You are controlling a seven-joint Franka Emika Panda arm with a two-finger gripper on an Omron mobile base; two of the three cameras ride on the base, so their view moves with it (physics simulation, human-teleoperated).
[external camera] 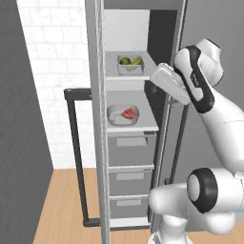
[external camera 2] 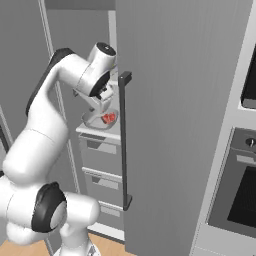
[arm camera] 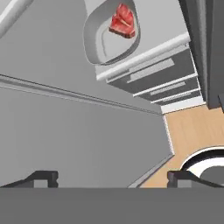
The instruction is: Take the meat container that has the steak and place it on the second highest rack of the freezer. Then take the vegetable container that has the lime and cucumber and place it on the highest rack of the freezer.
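Here, unlabelled vegetable container (external camera: 130, 65) on highest rack (external camera: 147, 74), meat container (external camera: 123, 114) below

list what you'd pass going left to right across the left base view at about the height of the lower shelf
dark door handle → freezer door edge → meat container with the steak in its right half → white robot arm

Glossy white rounded arm (external camera: 224, 124) segments, black joint bands, small dark fingertips (arm camera: 43, 178).
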